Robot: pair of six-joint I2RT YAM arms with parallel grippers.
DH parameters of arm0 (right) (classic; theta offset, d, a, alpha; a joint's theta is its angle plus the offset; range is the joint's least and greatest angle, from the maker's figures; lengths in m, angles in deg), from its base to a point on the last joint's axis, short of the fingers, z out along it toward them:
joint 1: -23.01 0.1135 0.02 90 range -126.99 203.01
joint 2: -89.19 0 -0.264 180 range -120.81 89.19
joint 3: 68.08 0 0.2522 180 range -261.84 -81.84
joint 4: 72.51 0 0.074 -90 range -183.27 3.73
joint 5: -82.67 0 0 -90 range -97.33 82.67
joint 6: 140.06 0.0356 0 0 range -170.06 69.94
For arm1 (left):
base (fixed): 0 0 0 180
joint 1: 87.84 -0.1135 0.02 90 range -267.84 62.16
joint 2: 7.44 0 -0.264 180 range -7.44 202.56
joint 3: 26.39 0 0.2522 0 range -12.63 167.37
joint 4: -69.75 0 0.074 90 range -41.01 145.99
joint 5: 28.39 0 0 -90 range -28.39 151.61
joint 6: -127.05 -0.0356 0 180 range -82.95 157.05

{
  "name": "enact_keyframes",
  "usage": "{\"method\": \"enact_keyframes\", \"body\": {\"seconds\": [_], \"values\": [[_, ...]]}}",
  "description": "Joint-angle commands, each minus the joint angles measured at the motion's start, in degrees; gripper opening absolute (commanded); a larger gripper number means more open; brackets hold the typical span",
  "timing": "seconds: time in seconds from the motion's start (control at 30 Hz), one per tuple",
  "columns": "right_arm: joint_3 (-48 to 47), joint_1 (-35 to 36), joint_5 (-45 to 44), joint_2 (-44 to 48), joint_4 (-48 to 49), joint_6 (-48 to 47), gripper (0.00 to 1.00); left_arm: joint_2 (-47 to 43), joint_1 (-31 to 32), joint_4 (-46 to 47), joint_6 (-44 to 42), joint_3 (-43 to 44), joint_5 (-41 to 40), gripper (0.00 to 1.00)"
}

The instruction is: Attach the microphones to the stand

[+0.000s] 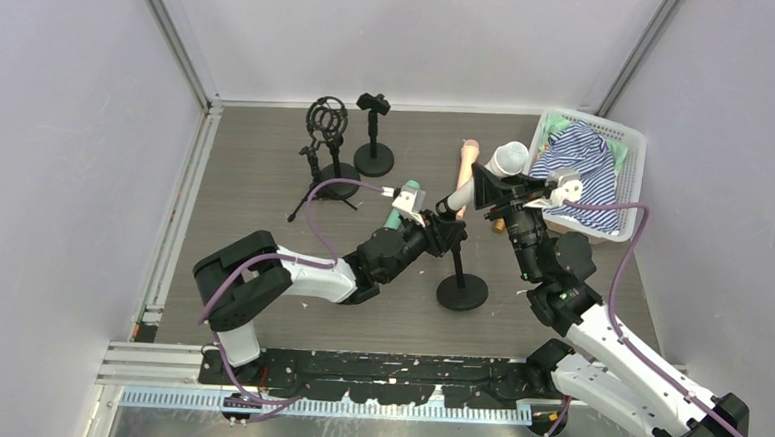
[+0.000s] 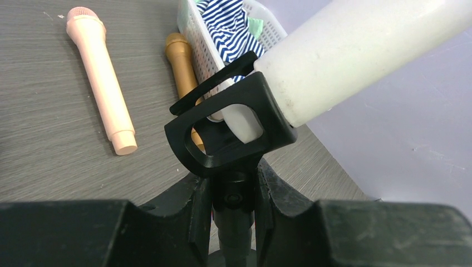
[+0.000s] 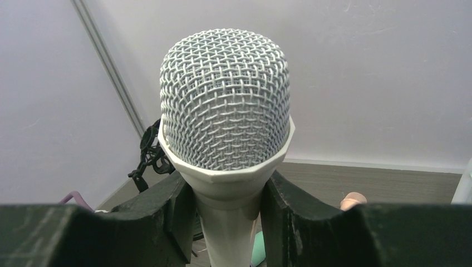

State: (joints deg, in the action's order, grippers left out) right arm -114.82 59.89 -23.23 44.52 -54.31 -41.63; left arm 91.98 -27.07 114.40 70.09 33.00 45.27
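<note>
Left fingers [image 2: 192, 206] pinch stand [image 1: 462, 291] post just under clip [image 2: 186, 139], bracing it against push. Right fingers [image 3: 172, 206] clamp white microphone [image 3: 225, 111] below grille, tail seated through clip. Peach-pink microphone [image 2: 103, 78] and golden-brown microphone [image 2: 181, 61] wait on desk [image 2: 50, 139].

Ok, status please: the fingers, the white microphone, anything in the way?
Left fingers shut on stand post. Right fingers shut on white microphone, tail in clip. No obstacle seen.
</note>
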Motion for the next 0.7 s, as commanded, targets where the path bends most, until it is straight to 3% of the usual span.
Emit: {"method": "enact_keyframes", "body": {"seconds": [0.0, 0.3, 0.67], "values": [[4.2, 3.2, 5.9, -5.9, -22.4, -1.5, 0.00, 0.1, 3.6, 2.6, -4.3, 2.7, 11.1, 0.01], [2.9, 7.5, 2.5, -8.7, -22.0, -3.9, 0.00, 0.2, 3.7, 3.3, -4.4, 2.3, 11.4, 0.01], [6.1, 7.5, -0.3, -10.5, -20.1, 0.2, 0.01, -0.4, 3.6, 4.0, -3.7, 1.7, 11.0, 0.00]]}}
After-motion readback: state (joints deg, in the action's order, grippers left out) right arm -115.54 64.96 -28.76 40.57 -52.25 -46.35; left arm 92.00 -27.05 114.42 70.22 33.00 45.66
